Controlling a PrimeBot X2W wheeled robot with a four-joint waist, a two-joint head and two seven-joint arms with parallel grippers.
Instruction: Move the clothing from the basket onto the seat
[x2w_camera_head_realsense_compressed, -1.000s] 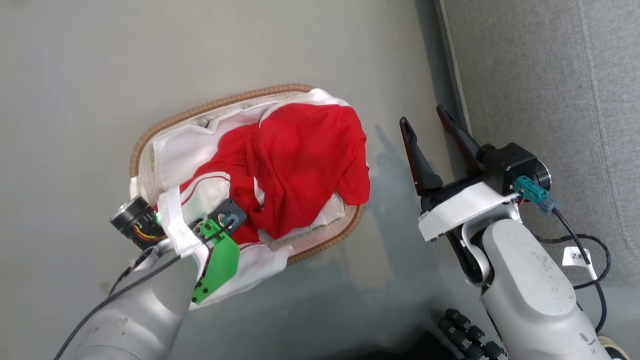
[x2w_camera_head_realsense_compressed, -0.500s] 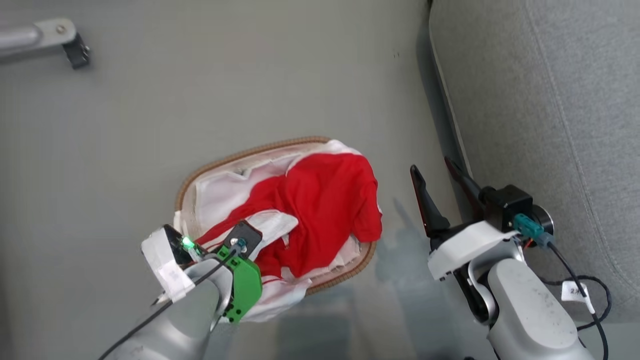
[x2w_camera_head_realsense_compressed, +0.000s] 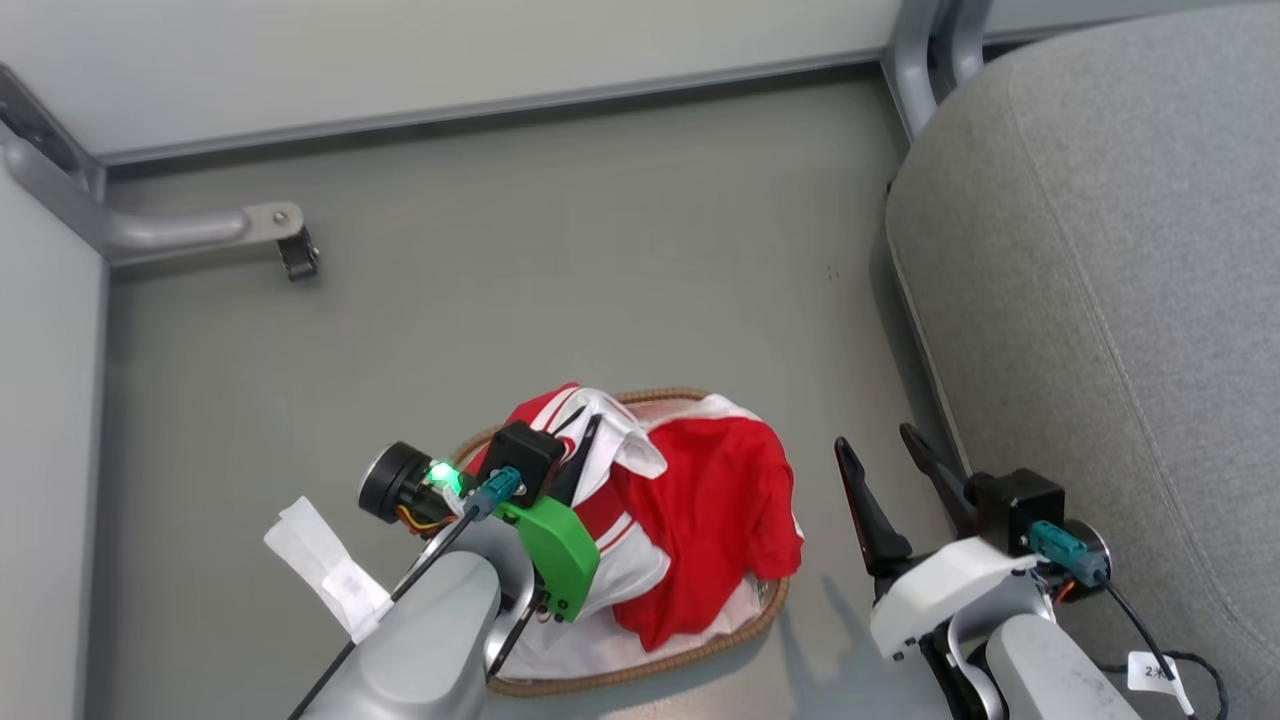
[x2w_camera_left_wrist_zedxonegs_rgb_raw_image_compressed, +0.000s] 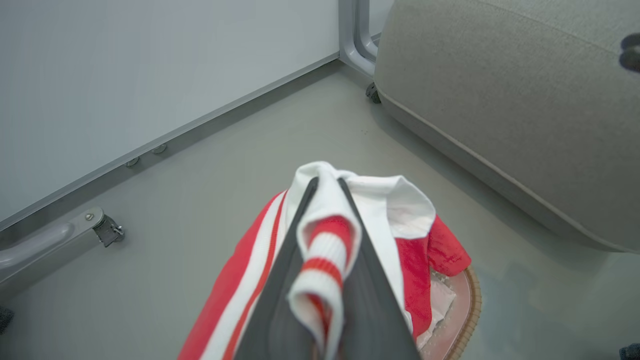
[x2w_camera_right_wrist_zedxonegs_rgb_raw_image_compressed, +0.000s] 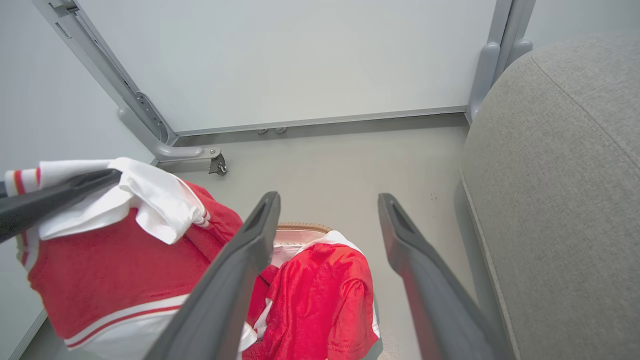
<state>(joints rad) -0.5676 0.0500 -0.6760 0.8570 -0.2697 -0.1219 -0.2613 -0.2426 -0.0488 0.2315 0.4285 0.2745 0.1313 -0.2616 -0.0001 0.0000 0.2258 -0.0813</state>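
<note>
The red and white clothing (x2w_camera_head_realsense_compressed: 700, 520) is no longer just a heap in the basket (x2w_camera_head_realsense_compressed: 670, 393). A second ago it lay spread across the liner. Now we see its white collar and striped edge pulled up above the woven rim, while the red bulk hangs down into the basket and over its right side. We cannot tell whether this is one garment or two.

The left gripper (x2w_camera_left_wrist_zedxonegs_rgb_raw_image_compressed: 327, 187), which was sunk in the near edge of the pile, has come up with the cloth. In the left wrist view its fingers are clenched on a striped fold that runs between them.

The whole head picture has shifted too, showing the wall and a metal frame foot (x2w_camera_head_realsense_compressed: 285, 235). That is the camera moving, not the basket sliding on the floor (x2w_camera_head_realsense_compressed: 600, 250).

The right gripper (x2w_camera_head_realsense_compressed: 878, 440) stays spread and empty between the basket and the seat (x2w_camera_head_realsense_compressed: 1100, 300), which carries no clothing yet.

We judge the pick secured and the lift begun; the carry rightward to the seat remains
</note>
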